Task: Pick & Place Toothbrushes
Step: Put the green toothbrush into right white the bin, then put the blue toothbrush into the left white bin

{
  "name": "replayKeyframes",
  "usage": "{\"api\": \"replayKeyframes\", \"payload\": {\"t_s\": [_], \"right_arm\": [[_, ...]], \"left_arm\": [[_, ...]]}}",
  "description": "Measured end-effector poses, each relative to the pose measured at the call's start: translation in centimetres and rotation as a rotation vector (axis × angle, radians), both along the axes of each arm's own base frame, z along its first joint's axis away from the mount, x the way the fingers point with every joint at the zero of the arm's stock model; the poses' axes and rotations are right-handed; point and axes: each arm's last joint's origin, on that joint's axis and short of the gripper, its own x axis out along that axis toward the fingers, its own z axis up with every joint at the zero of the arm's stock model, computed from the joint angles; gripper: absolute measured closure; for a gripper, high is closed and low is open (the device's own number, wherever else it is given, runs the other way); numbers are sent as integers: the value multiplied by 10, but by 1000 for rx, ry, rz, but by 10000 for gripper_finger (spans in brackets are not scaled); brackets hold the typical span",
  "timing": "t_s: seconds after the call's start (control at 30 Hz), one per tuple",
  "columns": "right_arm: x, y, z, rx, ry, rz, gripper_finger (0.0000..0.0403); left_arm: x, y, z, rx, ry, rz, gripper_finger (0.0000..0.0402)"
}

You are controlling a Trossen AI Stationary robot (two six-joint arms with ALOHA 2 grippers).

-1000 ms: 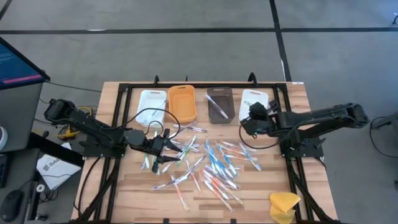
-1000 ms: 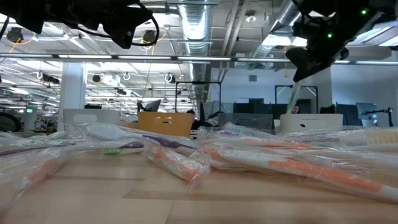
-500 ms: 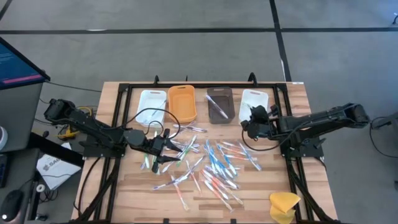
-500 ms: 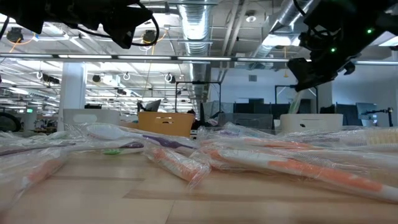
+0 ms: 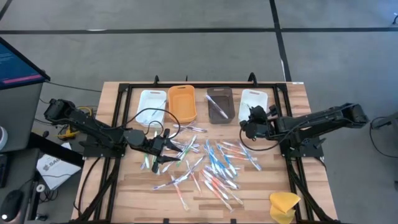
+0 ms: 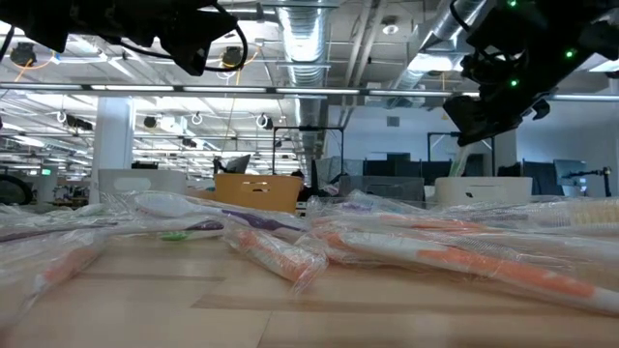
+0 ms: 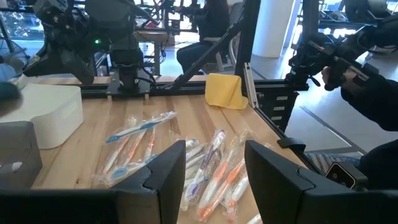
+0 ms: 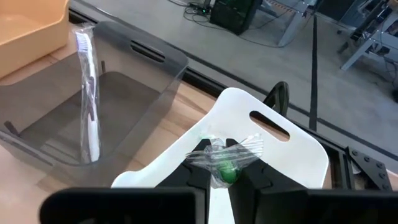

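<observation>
We are holding a wrapped green-handled toothbrush (image 8: 222,167) in the closed jaws of our right gripper (image 8: 217,180) above the white rectangular plastic tray (image 8: 273,149) — poised, we judge, to drop it in — while our left gripper (image 7: 214,165) is hovering half-open, empty, over the worktop's toothbrush pile (image 5: 211,165).

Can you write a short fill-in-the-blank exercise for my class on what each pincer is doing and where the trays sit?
1. The right pincer is shut on a wrapped toothbrush with a ____ handle.
2. That pincer hangs over the ____ tray at the row's right end.
3. The brown tray holds ____ wrapped toothbrush.
4. The left pincer stands ____ above the loose toothbrushes.

Missing words: green; white; one; open
</observation>
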Motion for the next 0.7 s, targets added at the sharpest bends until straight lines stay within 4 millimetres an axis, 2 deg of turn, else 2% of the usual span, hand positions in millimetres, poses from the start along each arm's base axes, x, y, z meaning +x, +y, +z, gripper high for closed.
{"api": "replayKeyframes", "payload": {"t_s": [0.4, 0.7], "right_arm": [[-6, -5, -10, 27, 0, -39, 290], [-6, -5, -10, 42, -3, -33, 187]], "left_arm": [[0, 0, 0, 0, 0, 5, 243], [0, 0, 0, 1, 1, 4, 243]]}}
